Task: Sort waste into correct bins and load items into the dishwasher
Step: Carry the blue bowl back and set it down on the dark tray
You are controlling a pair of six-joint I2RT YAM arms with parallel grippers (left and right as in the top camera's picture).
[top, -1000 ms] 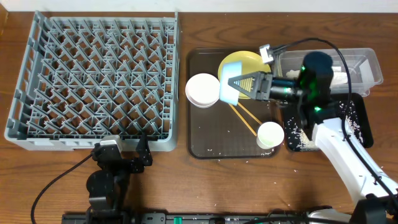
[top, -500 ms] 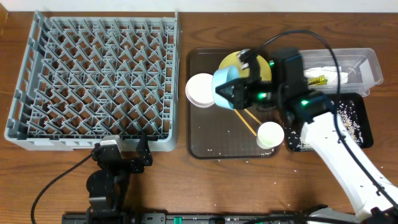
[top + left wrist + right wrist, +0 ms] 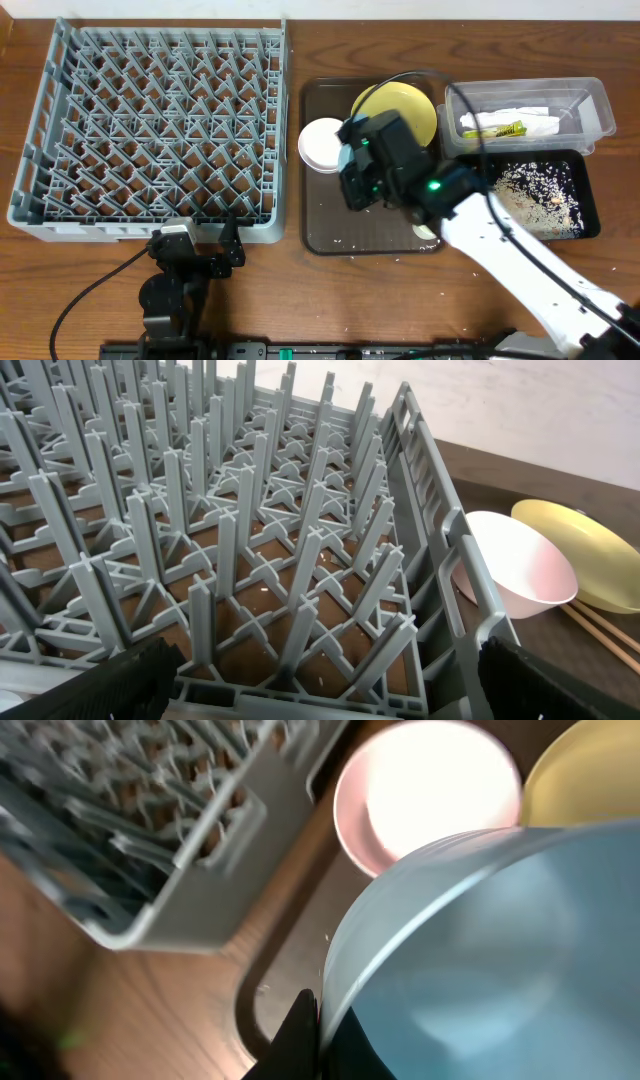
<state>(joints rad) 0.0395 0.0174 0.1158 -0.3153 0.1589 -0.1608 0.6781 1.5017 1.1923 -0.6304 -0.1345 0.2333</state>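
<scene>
**Bowl lowering to tray**

The pale blue bowl (image 3: 480, 950), its rim pinched in the right gripper (image 3: 310, 1020), has been lowered over the brown tray beside the dish rack (image 3: 150, 130) at 9 o'clock. Loading is pending. The left gripper (image 3: 320, 695) is spread wide.

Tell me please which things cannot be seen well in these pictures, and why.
Overhead: the right arm hides the pale blue bowl and the chopsticks, and most of the small white cup.
Right wrist: the bowl, blurred, fills the view; the yellow plate is cut off by the edge.
Left wrist: the chopsticks run off the right edge.
</scene>
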